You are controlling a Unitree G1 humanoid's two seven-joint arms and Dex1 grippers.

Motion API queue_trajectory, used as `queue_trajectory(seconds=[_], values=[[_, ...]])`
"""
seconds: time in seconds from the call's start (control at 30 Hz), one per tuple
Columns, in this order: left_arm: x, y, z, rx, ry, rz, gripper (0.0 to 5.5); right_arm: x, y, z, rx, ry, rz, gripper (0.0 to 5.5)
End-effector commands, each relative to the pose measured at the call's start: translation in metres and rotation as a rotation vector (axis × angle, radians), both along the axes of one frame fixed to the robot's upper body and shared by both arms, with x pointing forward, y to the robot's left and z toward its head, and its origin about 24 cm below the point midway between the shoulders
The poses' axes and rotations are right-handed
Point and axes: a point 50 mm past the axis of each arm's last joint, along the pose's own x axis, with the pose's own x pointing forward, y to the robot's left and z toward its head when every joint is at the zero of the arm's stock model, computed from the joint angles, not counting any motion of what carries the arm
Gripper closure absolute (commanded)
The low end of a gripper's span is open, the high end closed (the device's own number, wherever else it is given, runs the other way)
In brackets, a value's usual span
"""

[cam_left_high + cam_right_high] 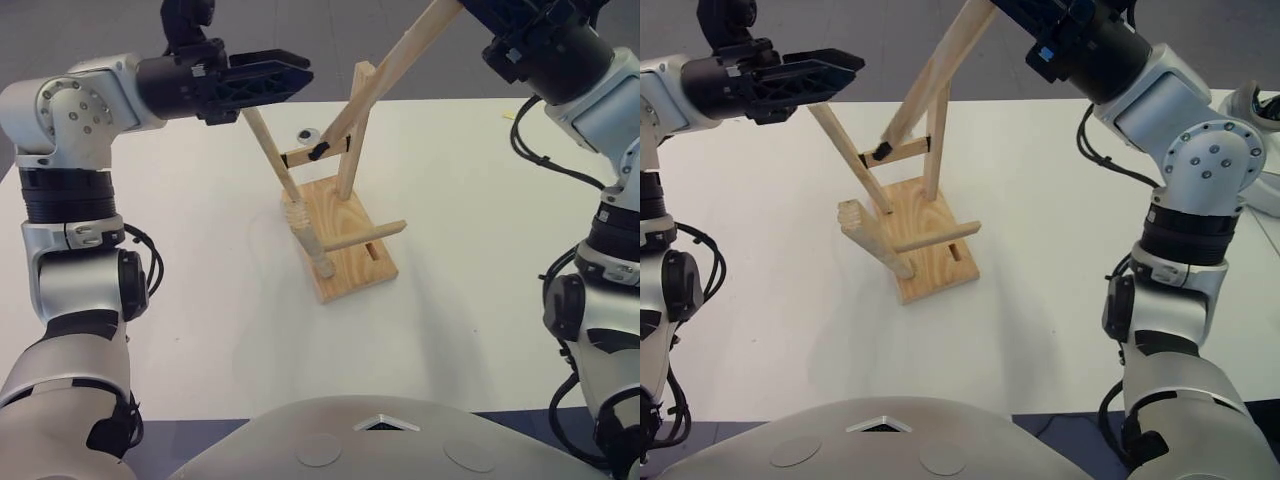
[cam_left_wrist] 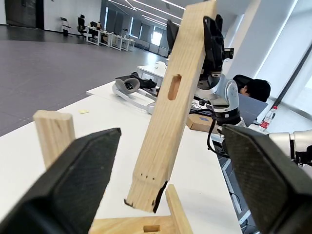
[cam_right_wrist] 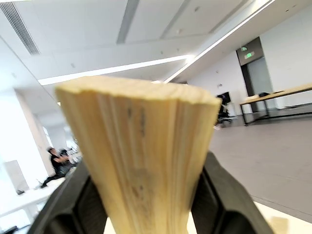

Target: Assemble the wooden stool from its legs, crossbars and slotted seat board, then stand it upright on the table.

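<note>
The slotted seat board [image 1: 352, 262] lies flat on the white table [image 1: 200, 250]. Two legs [image 1: 283, 175] [image 1: 352, 140] rise from it, joined by a crossbar [image 1: 305, 156]. A shorter leg [image 1: 308, 232] leans on the board with a second crossbar [image 1: 366, 237] sticking out sideways. My right gripper [image 1: 1012, 10] is shut on the upper end of a long slotted leg [image 1: 385, 75], which slants down with its lower end hanging free above the stool. My left gripper [image 1: 300, 74] hangs open at the top of the slanted leg, whose tip [image 2: 52, 134] sits near one finger [image 2: 73, 190].
A small round object [image 1: 305, 133] rests on the table behind the stool. A headset [image 1: 1262, 108] lies at the far right edge. Bare table surrounds the board on the left and front.
</note>
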Motion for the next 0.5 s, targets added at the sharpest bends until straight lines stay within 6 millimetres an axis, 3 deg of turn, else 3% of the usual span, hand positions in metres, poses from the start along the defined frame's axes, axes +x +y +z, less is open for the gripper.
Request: queue_trajectory(seconds=[0.03,0.13,0.23,0.5], values=[[-0.012,0.018,-0.013,0.034,-0.009,0.103,1.06,0.004,-0.012,-0.024,-0.26,0.013,0.01,3.45],[-0.024,0.024,-0.027,0.029,0.009,0.14,0.52,0.006,-0.028,-0.046,-0.407,0.029,0.016,3.45],[-0.038,0.024,-0.043,0.01,0.047,0.172,0.11,0.017,-0.047,-0.055,-0.475,0.011,-0.055,3.45],[-0.061,0.018,-0.071,0.018,0.107,0.273,0.1,0.007,-0.07,-0.086,-0.593,-0.108,-0.082,3.45]])
